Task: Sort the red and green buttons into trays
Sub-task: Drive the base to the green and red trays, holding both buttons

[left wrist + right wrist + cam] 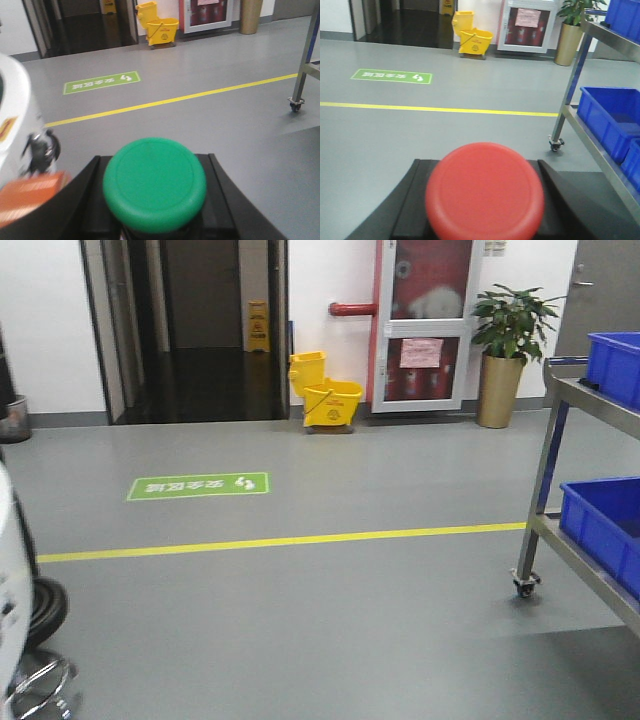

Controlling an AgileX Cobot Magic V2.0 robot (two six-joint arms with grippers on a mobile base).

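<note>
My left hand pinches the green button. Its 2 black fingers flank the switch closely on either side, and it is held above the grey floor with nothing under it. The cap is a smooth, matte, round mushroom dome with a softly rolled rim. Its flat face is turned straight back at my wrist camera, so the button's axis runs along my fingers, cap toward the wrist. Only a sliver of dark body shows under the cap.

My right hand pinches the red button in the same way: round red cap facing my wrist, a dark blocky body between the 2 black fingers, all of it above the floor.

Across the floor runs a yellow line with a green floor sign beyond it. A yellow mop bucket stands by the far wall. To my right stands a wheeled steel cart carrying glossy blue crates, with a potted plant behind it.
</note>
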